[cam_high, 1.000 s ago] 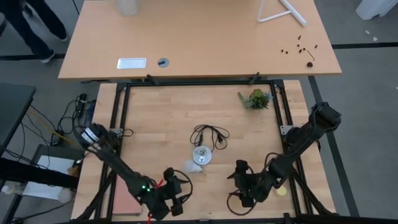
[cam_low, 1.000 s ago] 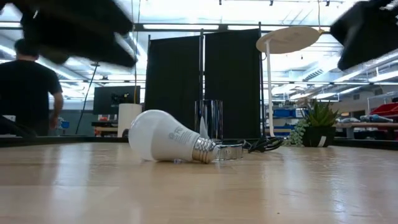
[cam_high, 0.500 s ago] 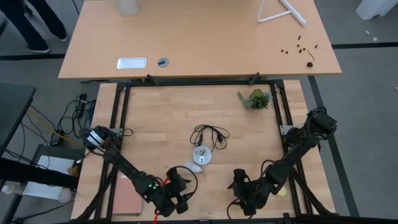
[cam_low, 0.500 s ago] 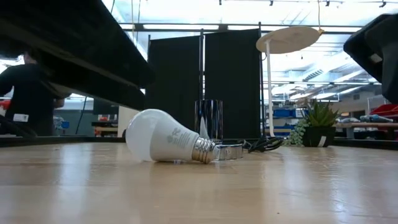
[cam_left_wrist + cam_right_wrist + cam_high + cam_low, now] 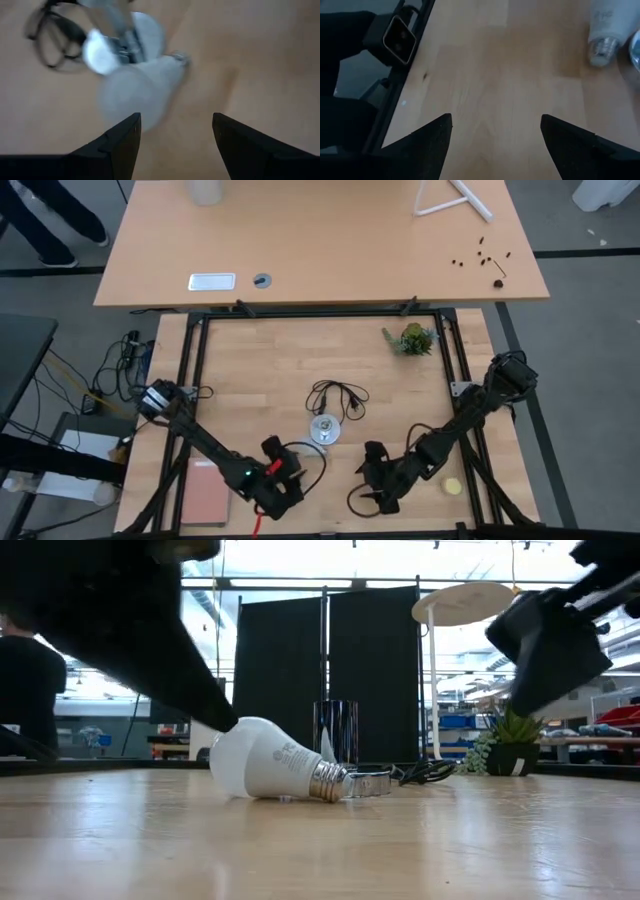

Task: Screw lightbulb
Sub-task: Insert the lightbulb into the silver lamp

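Observation:
The white lightbulb (image 5: 270,765) lies on its side on the wooden table, its greyish screw end (image 5: 328,782) toward the round silvery disc (image 5: 323,428) with the thin black cord (image 5: 338,395). The bulb also shows blurred in the left wrist view (image 5: 135,87) and in the right wrist view (image 5: 602,30). My left gripper (image 5: 288,468) is open, just on the near side of the bulb, with its fingers (image 5: 120,140) pointing at it, and it holds nothing. My right gripper (image 5: 368,472) is open and empty, to the right of the bulb near the table's near edge.
A small flat yellow round thing (image 5: 452,485) lies at the near right. A small potted plant (image 5: 410,338) stands at the far right. A pink flat pad (image 5: 203,498) lies at the near left. A black frame (image 5: 190,370) borders the table. A person (image 5: 25,690) stands in the room behind.
My left gripper has gone toward the table's far edge, closer to the bulb. My right gripper has gone toward the table's left edge, nearer the bulb. The person in the room behind has moved left.

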